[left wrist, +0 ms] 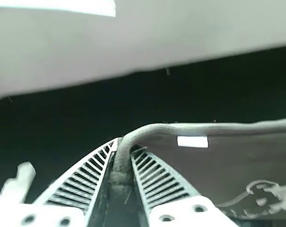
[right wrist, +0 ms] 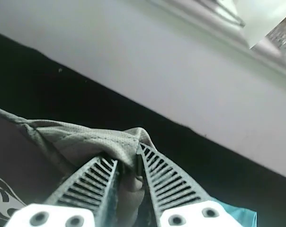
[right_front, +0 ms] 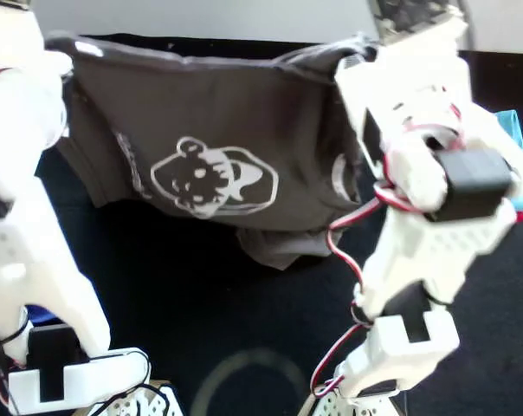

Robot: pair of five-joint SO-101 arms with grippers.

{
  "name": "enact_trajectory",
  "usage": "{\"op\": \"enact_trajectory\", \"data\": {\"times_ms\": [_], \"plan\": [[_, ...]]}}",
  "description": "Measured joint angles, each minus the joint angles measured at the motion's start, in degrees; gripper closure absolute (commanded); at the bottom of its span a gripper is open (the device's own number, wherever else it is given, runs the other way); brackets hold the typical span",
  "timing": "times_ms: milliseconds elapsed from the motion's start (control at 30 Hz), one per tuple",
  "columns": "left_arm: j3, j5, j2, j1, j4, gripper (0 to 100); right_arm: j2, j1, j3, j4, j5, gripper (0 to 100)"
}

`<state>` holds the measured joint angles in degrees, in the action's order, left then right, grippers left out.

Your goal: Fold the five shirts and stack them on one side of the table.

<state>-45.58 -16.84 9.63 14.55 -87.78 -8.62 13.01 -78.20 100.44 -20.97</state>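
Note:
A dark grey shirt [right_front: 209, 139] with a white cartoon print hangs stretched between the two arms above the black table [right_front: 201, 312]. In the left wrist view my left gripper [left wrist: 123, 150] is shut on the grey shirt [left wrist: 228, 156] at one upper corner of its hem, near a small white label. On the other side my right gripper [right wrist: 129, 153] is shut on a bunched fold of the grey shirt [right wrist: 76, 139]. From above, the left arm [right_front: 19, 173] and the right arm [right_front: 426, 173] rise at either end of the cloth, whose lower edge droops toward the table.
A light blue cloth [right_front: 511, 130] lies at the table's right edge behind the right arm, and a corner of the blue cloth [right wrist: 233, 215] shows below my right gripper. A pale wall [right wrist: 181, 71] runs along the far side of the table.

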Motion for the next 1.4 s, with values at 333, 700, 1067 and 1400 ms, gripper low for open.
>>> {"op": "enact_trajectory", "data": {"times_ms": [333, 700, 1067, 1400], "plan": [[31.56, 0.00, -0.09, 0.18, -0.53, 99, 0.62, 5.71, 23.82, 0.09, 7.47, 99.2], [51.34, -3.34, -0.09, 0.18, 1.23, 99, 16.35, 5.89, 66.11, -5.63, 10.90, 99.2], [74.46, -7.65, -0.09, 3.34, 18.11, 99, 30.15, 9.85, 118.68, -34.73, 11.08, 99.2], [75.96, -7.65, -0.09, 3.34, 20.31, 99, 32.97, 18.37, 130.81, -38.59, 10.64, 84.7]]}}
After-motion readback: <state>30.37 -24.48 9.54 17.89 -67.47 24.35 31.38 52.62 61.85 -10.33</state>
